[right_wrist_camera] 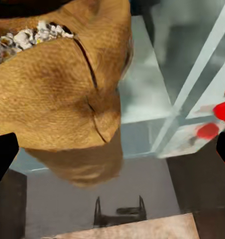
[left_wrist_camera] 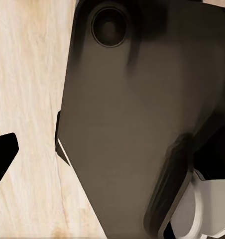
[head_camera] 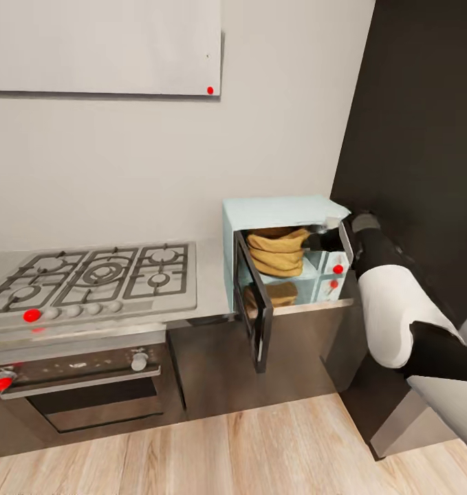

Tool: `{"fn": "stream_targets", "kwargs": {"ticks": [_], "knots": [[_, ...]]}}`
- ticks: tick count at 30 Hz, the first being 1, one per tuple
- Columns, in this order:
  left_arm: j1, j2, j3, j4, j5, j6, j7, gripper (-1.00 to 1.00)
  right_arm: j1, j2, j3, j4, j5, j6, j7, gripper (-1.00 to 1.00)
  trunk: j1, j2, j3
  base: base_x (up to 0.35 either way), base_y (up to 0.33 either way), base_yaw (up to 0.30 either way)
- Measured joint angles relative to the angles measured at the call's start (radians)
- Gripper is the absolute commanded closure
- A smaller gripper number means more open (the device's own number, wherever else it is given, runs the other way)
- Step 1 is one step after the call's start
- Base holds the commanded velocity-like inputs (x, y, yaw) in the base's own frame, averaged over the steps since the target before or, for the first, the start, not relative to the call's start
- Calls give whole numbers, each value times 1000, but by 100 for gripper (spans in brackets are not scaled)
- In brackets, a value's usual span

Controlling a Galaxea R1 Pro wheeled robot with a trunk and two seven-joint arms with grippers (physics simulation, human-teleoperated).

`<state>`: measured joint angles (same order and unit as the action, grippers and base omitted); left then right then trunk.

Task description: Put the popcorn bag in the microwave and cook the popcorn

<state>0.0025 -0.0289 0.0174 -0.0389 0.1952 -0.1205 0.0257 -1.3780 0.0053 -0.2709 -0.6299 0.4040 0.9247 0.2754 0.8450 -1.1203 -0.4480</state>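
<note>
No brand, label or writing can be read anywhere.

There is one microwave (head_camera: pixel 278 210). It is pale blue and sits on the steel surface (head_camera: pixel 209 275), at the end next to a tall dark cabinet (head_camera: pixel 426 137). Its dark glass door (head_camera: pixel 255 313) hangs wide open and sticks out past the front edge of the surface, over the wood floor (head_camera: pixel 192 447).

There is one popcorn bag (head_camera: pixel 280 251). It is golden brown and wrinkly, and it is inside the open microwave, up near the top of the space. In the right wrist view the popcorn bag (right_wrist_camera: pixel 57 94) is very close, and a little heap of white popcorn (right_wrist_camera: pixel 28 37) shows at its rim. There is not much room in there; the bag takes up most of the width.

The right arm (head_camera: pixel 391 302) reaches in from the side by the dark cabinet. The right tool (head_camera: pixel 321 240) is at the bag's rim. Its two dark fingers (right_wrist_camera: pixel 3 154) show far apart at the edges of the right wrist view, with the bag between them, but I cannot tell if they are squeezing it.

The left wrist view looks down at the floor (left_wrist_camera: pixel 28 89) and a dark part of the robot (left_wrist_camera: pixel 137 124). One finger (left_wrist_camera: pixel 2 154) of the left tool shows at the edge, so I cannot tell how open it is.

To the left is one gas hob (head_camera: pixel 95 278) with black grates, and one oven (head_camera: pixel 82 385) under it. The floor in front is open and wide.
</note>
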Motion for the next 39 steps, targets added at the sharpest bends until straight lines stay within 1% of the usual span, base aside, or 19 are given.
{"fn": "stream_targets", "kwargs": {"ticks": [1,3,4,6,7,10,11,14,15,16,18,20,21,22,25,34,36,38,39], "knots": [[0,0,0,0,0,0,0,-100,36,0,0,0,-1,-5,0,-100,0,0,0,-11,0,0],[-1,0,0,0,0,0,0,-100,124,-1,0,-2,-4,-46,4,-100,0,0,0,-5,0,0],[0,0,0,0,0,0,0,-100,175,-1,0,-2,-8,-89,6,-100,0,0,0,-2,0,0],[0,1,0,0,0,0,0,-100,242,1,1,-1,-11,-152,17,-100,0,0,0,-1,0,0],[0,1,0,0,0,0,0,-100,262,2,1,-2,-13,-171,30,-100,0,0,0,0,0,0],[0,1,0,0,0,0,0,-100,286,3,0,-2,-14,-209,51,-100,0,0,0,0,0,0],[0,1,-1,0,0,-1,0,-100,306,3,-12,-1,-21,-266,63,-100,0,0,0,0,0,0],[0,2,-1,0,0,-1,0,-100,329,4,-59,-1,-82,-328,73,-100,0,0,0,0,0,0],[0,1,-1,0,0,0,0,-100,334,3,-70,-3,-107,-384,74,-100,0,0,0,0,0,0],[0,1,-2,0,-1,-1,0,-100,337,3,-75,-11,-133,-464,74,-100,0,0,0,0,0,0],[0,0,-3,0,-3,-1,0,-100,356,6,-78,-21,-170,-593,74,-100,0,0,0,0,0,0],[0,-2,-4,-2,-6,-2,1,-100,394,10,-78,-50,-187,-664,73,-100,0,0,0,0,0,0],[0,-4,-4,-3,-6,-3,1,-100,427,12,-79,-120,-195,-689,72,-100,0,0,0,0,0,0],[0,-5,-3,-3,-5,-3,1,-100,458,12,-80,-173,-197,-697,71,-100,0,0,0,0,0,0],[0,-5,-3,-2,-3,-4,1,-100,502,14,-80,-201,-205,-701,72,-100,0,0,0,0,0,0],[0,-5,-4,-1,-1,-1,1,-100,515,16,-76,-198,-209,-704,84,-100,-1,0,0,67,0,0],[0,-5,-4,0,-1,-1,0,-100,515,30,-74,-200,-203,-711,77,-100,-1,0,0,258,0,0],[0,-5,-4,0,-2,-1,0,-100,515,59,-70,-204,-194,-746,72,-100,-1,0,0,279,0,0],[0,-5,-4,0,-2,-1,0,-100,515,63,-70,-205,-193,-754,72,-100,-1,0,0,282,0,0]]}}
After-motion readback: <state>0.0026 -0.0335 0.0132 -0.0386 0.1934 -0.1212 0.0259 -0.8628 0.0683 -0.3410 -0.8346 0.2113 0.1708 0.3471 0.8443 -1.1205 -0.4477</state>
